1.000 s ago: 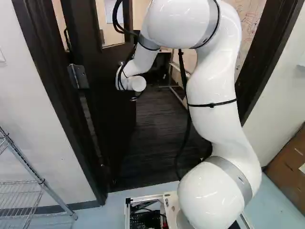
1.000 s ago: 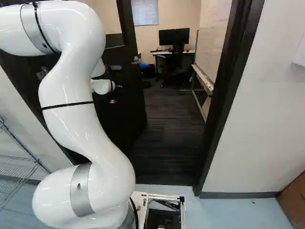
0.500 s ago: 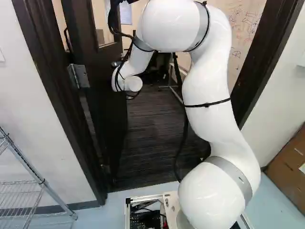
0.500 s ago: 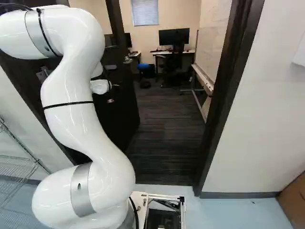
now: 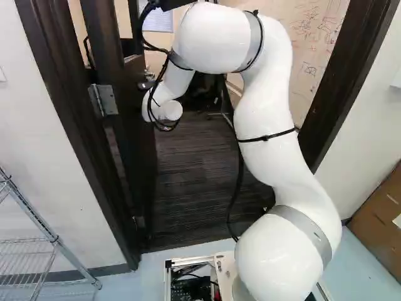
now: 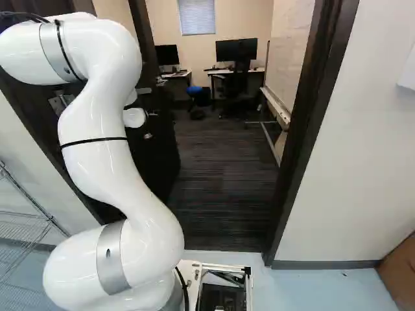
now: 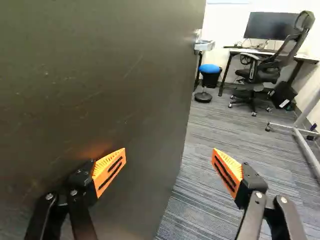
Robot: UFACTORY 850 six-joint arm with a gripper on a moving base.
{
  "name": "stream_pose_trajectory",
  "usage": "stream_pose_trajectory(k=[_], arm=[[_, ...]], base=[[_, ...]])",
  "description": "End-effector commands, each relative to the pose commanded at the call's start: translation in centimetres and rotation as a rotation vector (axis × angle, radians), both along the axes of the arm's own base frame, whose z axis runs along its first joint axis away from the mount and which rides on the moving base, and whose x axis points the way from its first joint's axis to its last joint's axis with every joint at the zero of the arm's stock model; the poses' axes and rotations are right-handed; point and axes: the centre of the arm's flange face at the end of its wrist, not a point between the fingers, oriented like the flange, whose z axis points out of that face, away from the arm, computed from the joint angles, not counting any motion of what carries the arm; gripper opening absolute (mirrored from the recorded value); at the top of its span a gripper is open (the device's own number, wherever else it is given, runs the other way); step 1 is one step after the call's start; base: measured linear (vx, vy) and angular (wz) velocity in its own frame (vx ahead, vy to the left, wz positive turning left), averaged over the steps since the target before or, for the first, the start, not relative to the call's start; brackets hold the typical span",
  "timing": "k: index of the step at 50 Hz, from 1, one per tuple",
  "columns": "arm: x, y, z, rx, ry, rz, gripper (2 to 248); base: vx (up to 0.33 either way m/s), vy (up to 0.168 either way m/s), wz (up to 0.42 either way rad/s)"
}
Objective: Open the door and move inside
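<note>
Left base view, door swung wider than before, arm shifted left, hand released, spread wide

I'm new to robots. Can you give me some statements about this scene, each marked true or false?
1. The door stands open. True.
2. The gripper is gripping the handle. False: it is open, and the handle is ahead of it, outside its fingers.
3. A monitor stands on a desk. True.
4. The chair has no wheels. False: it stands on wheels.
5. The robot's base is short of the doorway. True.
</note>
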Motion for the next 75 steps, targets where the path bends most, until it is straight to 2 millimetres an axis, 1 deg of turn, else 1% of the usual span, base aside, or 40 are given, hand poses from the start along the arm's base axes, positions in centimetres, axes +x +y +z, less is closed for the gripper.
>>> stream_pose_trajectory(k=[15, 35, 43, 60, 75], arm=[[0.4, 1.6, -0.2, -0.017, -0.018, 0.048, 247], [0.5, 1.7, -0.2, -0.017, -0.019, 0.051, 247], [0.4, 0.8, -0.1, -0.019, -0.016, 0.039, 247], [0.0, -2.0, 0.1, -0.025, -0.004, 0.004, 247], [-1.0, -4.6, 0.4, -0.03, 0.009, -0.027, 247]], base=[[0.0, 0.0, 0.0], [0.0, 0.0, 0.0], [0.0, 0.0, 0.0], [0.0, 0.0, 0.0], [0.0, 0.0, 0.0]])
